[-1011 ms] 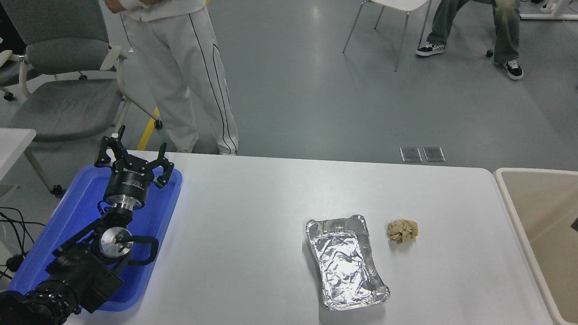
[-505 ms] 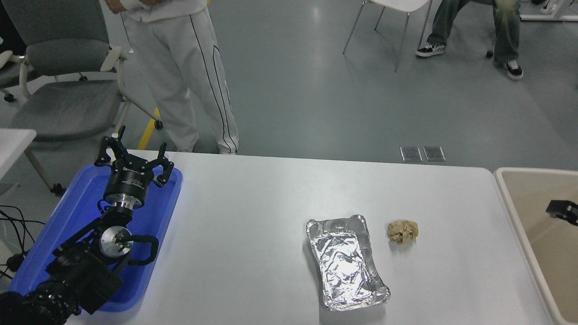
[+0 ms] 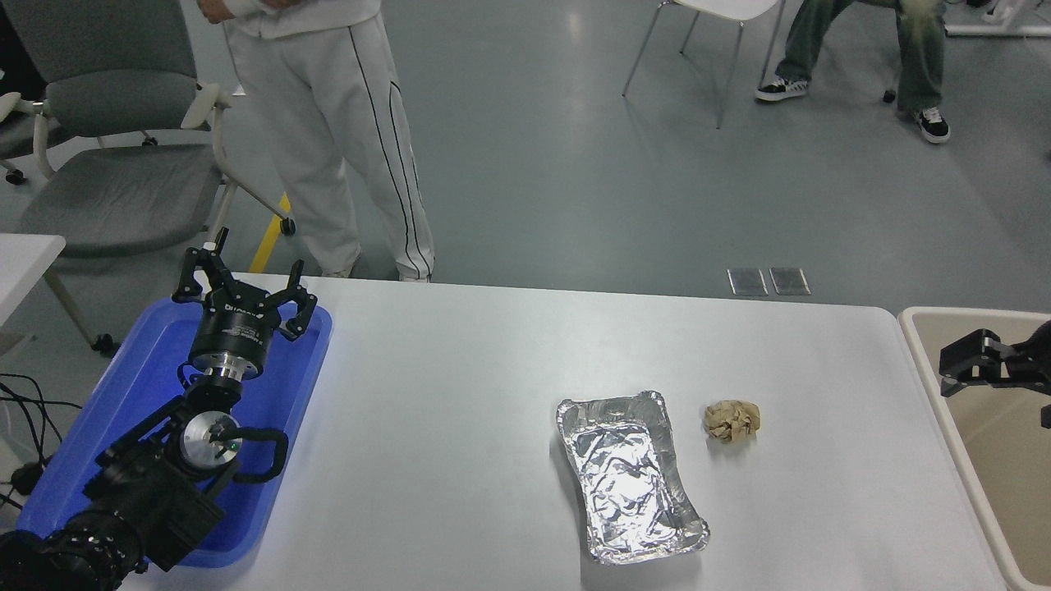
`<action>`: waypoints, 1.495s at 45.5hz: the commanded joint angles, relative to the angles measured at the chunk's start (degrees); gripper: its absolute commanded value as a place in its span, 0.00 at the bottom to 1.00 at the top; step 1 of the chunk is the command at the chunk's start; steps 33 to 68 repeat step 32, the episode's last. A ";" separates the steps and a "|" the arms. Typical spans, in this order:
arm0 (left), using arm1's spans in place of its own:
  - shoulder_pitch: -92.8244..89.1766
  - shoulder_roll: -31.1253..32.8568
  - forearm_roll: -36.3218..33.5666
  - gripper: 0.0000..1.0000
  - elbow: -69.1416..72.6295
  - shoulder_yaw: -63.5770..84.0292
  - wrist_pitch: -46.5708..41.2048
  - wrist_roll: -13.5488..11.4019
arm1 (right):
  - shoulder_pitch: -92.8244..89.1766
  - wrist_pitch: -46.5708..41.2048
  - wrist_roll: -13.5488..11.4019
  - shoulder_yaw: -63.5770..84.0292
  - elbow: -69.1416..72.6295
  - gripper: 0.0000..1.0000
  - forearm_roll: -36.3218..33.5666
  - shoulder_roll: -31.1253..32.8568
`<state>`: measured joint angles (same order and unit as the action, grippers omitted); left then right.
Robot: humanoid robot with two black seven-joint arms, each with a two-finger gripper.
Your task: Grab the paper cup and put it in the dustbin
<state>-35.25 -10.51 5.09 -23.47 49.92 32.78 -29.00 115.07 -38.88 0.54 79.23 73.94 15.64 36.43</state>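
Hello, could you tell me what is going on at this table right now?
The robot's right gripper reaches in from the right edge over the beige dustbin; whether it holds anything cannot be told, and no paper cup is in view. The left gripper is parked, open, over the blue tray. A foil tray and a crumpled paper ball lie untouched on the white table. A person stands at the far side.

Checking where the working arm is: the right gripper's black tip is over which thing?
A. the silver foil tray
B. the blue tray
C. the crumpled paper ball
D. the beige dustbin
D: the right gripper comes in from the right edge above the dustbin, apart from the foil tray.
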 commanded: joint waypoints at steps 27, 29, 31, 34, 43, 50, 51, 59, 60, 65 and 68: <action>-0.08 0.05 0.01 1.00 0.00 -0.08 0.00 0.00 | 20.54 -6.12 0.07 -2.06 9.29 1.00 -0.78 -16.65; -0.08 0.05 0.01 1.00 0.00 0.01 0.00 0.00 | 20.37 -6.12 0.07 -2.49 9.29 1.00 -0.78 -16.74; 0.01 -0.04 0.01 1.00 0.00 -0.08 0.00 0.00 | 20.37 -6.12 0.07 -2.59 9.29 1.00 -0.78 -16.83; -0.08 0.05 0.01 1.00 0.00 0.00 0.00 0.00 | 20.37 -6.12 0.07 -2.59 9.29 1.00 -0.78 -16.83; -0.08 0.05 0.01 1.00 0.00 0.00 0.00 0.00 | 20.37 -6.12 0.07 -2.59 9.29 1.00 -0.78 -16.83; -0.08 0.05 0.01 1.00 0.00 0.00 0.00 0.00 | 20.37 -6.12 0.07 -2.59 9.29 1.00 -0.78 -16.83; -0.08 0.05 0.01 1.00 0.00 0.00 0.00 0.00 | 20.37 -6.12 0.07 -2.59 9.29 1.00 -0.78 -16.83; -0.08 0.05 0.01 1.00 0.00 0.00 0.00 0.00 | 20.37 -6.12 0.07 -2.59 9.29 1.00 -0.78 -16.83; -0.08 0.05 0.01 1.00 0.00 0.00 0.00 0.00 | 20.37 -6.12 0.07 -2.59 9.29 1.00 -0.78 -16.83; -0.08 0.05 0.01 1.00 0.00 0.00 0.00 0.00 | 20.37 -6.12 0.07 -2.59 9.29 1.00 -0.78 -16.83; -0.08 0.05 0.01 1.00 0.00 0.00 0.00 0.00 | 20.37 -6.12 0.07 -2.59 9.29 1.00 -0.78 -16.83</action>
